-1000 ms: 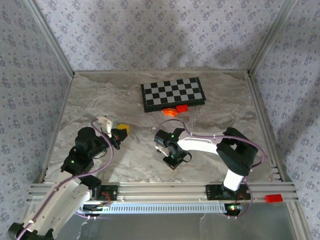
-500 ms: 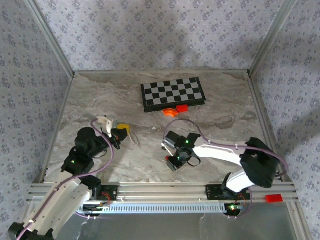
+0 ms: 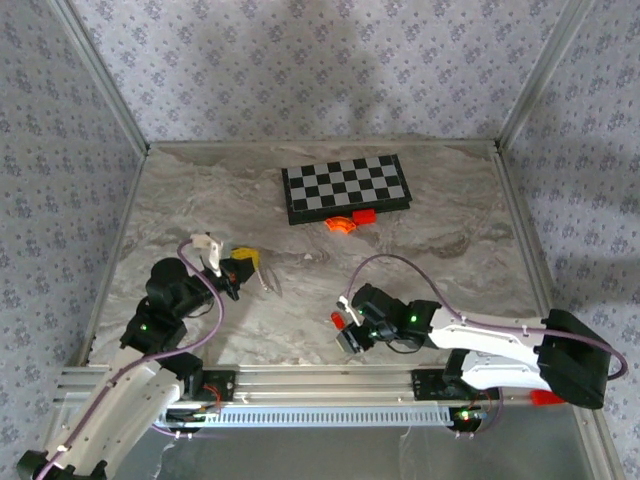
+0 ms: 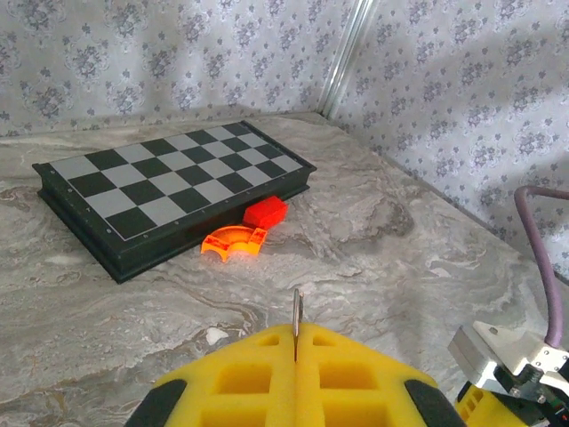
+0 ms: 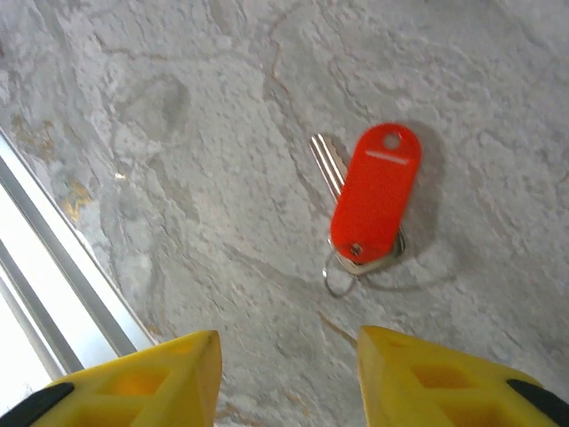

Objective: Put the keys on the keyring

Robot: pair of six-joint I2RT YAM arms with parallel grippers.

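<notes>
While the left tool [image 4: 296, 345] has its yellow pads pressed flat together on a thin sliver of pale metal that stands up between them, which I take to be the keyring [image 4: 297, 317] seen edge-on, the right tool [image 5: 286, 345] hangs low over the table [image 5: 169, 133] with its two yellow fingers [image 5: 160, 378] apart and nothing between them. Just ahead of that gap lies the key [image 5: 373, 191], flat on the marble: red plastic head on top, short silvery blade poking out toward the upper left, a small wire loop at the near end. From above, it sits close to the table's near edge, well apart from the left tool and the ring. The step in hand looks like fetching the key, with the ring already presented for threading. The next move calls for lowering the right tool so the fingers straddle the red head across its narrow width, then closing without skidding it along the smooth surface. The flat head leaves little edge to catch. The chessboard [image 4: 169, 182], orange curved piece [image 4: 231, 242] and red block [image 4: 266, 211] lie far off.
</notes>
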